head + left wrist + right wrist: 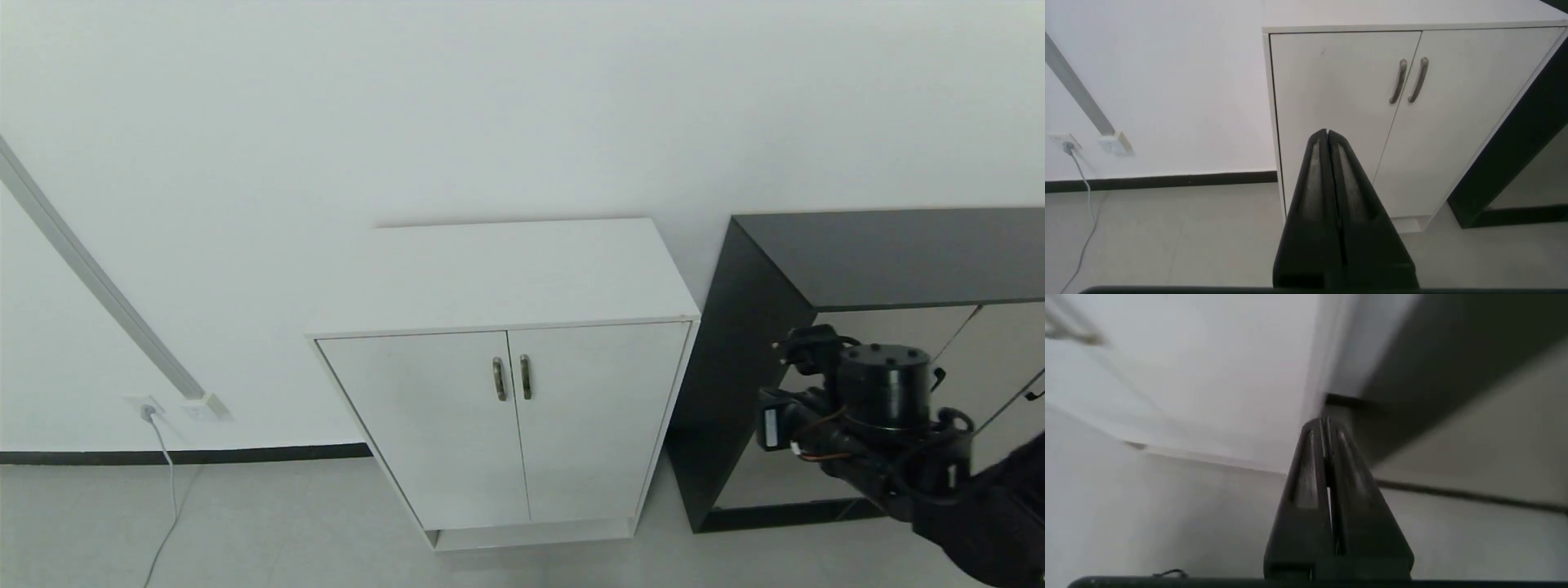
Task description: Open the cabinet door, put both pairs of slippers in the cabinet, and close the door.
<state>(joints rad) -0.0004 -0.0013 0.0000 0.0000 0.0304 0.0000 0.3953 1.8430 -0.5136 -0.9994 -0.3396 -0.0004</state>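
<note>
White wall (408, 106) and pale grey floor (286, 523) make up most of the room. A white cabinet (506, 278) stands on the floor, backed up against that wall. Both of its doors (424, 425) are shut flush, and their two slim metal handles (499, 379) sit upright side by side at the middle seam, near the top. Just beside it on the robot's right stands a black unit (751, 367) with glossy fronts. Off to the left, well apart from the cabinet, a socket (148, 408) sits low on the wall with a grey cable (169, 490) trailing down to the floor, and a slanted conduit (90, 278) runs down the wall to a spot beside it. The left gripper (1328, 135) hangs in the air facing the cabinet's left door, its fingers pressed together with nothing between them. The right arm (882, 408) is raised in front of the black unit. The right gripper (1325, 423) is likewise closed and empty, pointing at what seems to be the gap between the two pieces of furniture, though that view is blurred.
</note>
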